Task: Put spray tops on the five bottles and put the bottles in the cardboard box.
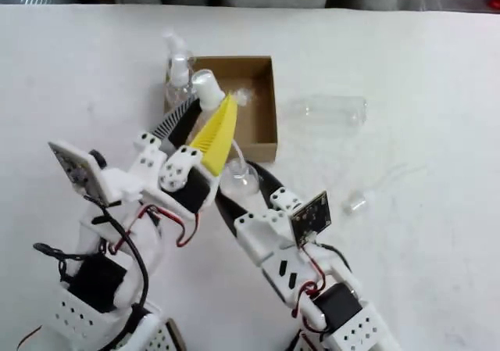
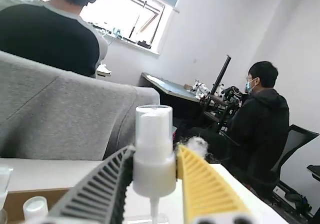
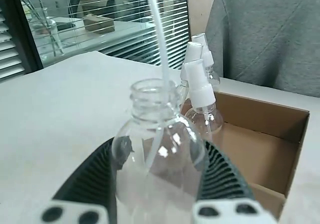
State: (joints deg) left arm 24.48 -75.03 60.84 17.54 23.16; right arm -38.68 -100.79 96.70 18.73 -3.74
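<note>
The left gripper (image 2: 155, 154) is closed on a spray top (image 2: 154, 129), one jaw pressed to each side of it. The right gripper (image 3: 160, 151) clamps a bottle (image 3: 152, 97) at its shoulder, lower than the left gripper. The two arms converge, wrists close together.

White arms (image 1: 148, 159), black motors (image 1: 98, 281), red cables (image 1: 187, 230), yellow and black fingers (image 1: 217, 132).

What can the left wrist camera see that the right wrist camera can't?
Left wrist camera: the white spray top pinched in the left gripper. Right wrist camera: the open bottle clamped in the right gripper, with capped bottles beyond it. Both: the cardboard box and the spray top's thin tube.
</note>
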